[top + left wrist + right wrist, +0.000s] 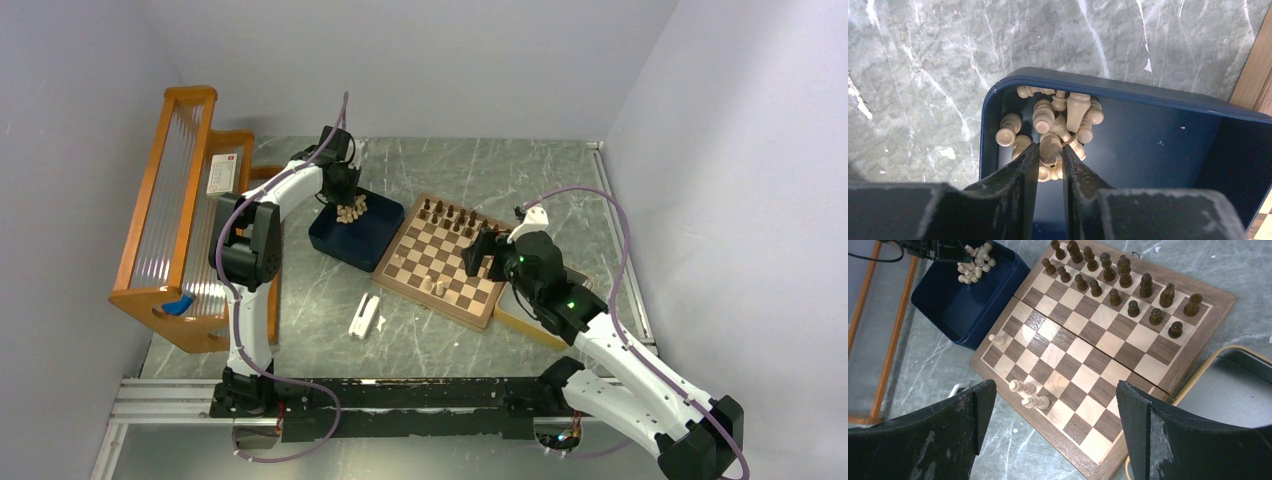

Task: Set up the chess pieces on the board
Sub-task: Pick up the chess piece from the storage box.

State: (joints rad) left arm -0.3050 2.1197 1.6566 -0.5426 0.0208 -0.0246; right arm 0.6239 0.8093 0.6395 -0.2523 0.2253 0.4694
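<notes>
Right wrist: two pale pieces (pixel 1035 401) stand upright on board (pixel 1083 365).

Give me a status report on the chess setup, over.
Left gripper in blue tray, jaws narrow around a pale piece, grip unconfirmed. Right gripper open over the board. Dark pieces lined up; three pale pieces on board, rest heaped in tray. Nothing blocking.

Top camera overlooks everything; left wrist nears tray (pixel 1108 89), right wrist overlooks board (pixel 1088 360)
</notes>
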